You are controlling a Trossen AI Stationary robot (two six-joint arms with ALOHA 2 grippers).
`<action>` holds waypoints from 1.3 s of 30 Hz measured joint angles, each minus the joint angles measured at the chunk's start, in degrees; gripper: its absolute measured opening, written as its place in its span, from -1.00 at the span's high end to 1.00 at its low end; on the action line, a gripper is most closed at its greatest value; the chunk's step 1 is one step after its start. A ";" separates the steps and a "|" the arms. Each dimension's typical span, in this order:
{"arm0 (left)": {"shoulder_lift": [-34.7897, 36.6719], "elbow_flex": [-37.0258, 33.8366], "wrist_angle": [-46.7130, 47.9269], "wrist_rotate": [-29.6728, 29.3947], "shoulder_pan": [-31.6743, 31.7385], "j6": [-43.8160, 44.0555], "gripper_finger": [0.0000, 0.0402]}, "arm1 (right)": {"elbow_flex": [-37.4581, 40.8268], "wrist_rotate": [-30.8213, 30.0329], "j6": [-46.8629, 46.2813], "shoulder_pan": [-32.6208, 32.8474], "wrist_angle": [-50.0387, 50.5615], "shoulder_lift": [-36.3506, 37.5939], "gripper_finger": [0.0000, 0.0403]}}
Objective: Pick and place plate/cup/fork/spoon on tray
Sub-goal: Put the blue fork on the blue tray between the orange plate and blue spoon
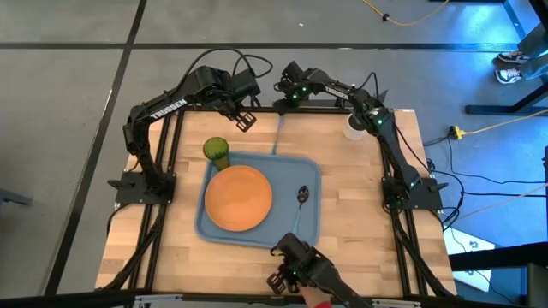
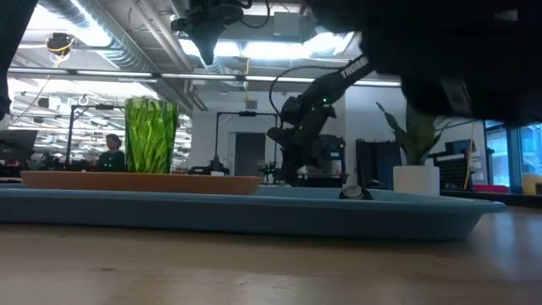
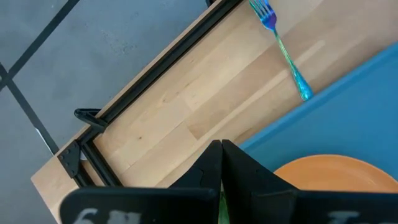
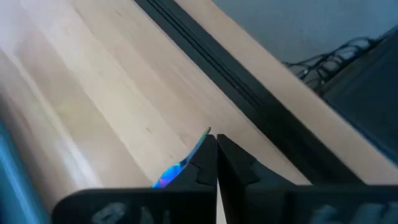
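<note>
The right gripper [image 4: 216,148] is down at the table's [image 1: 360,205] far edge, behind the tray [image 1: 291,171]. Its jaws are pressed together at one end of the fork [image 3: 285,53], and the right wrist view suggests they pinch it, though the contact itself is partly hidden by the fingers. The fork lies flat on the bare wood, its other end just beside the tray's far rim, so it looks like the step in hand is the pick. Taking it by one end leaves the rest free to swing, which could matter when it is carried over the rim. The left gripper [image 1: 244,120] hangs high above the far left of the table, jaws pressed together and holding nothing. It probably sits there to keep out of the right arm's way. The tray lies in the middle of the table and holds the plate [image 1: 239,198] flat on its left half. It also holds the spoon [image 1: 301,195] on its right half, bowl toward the far side, leaving a free strip where the fork could go. The cup [image 1: 216,151] stands upright at the tray's far left corner, near the plate, and I cannot tell whether it is inside the rim or just outside it. Judging by this, the fork is the only piece clearly left to place.
</note>
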State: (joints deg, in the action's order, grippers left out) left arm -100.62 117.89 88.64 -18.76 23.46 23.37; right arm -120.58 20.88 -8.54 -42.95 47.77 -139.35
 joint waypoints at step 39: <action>0.00 0.00 0.94 0.00 -0.02 -2.53 1.00 | -14.37 -10.17 10.58 4.29 22.38 9.79 1.00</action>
State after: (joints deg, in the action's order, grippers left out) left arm -100.62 117.89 89.58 -18.76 23.44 20.84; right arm -134.96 10.71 2.04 -38.66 70.15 -129.56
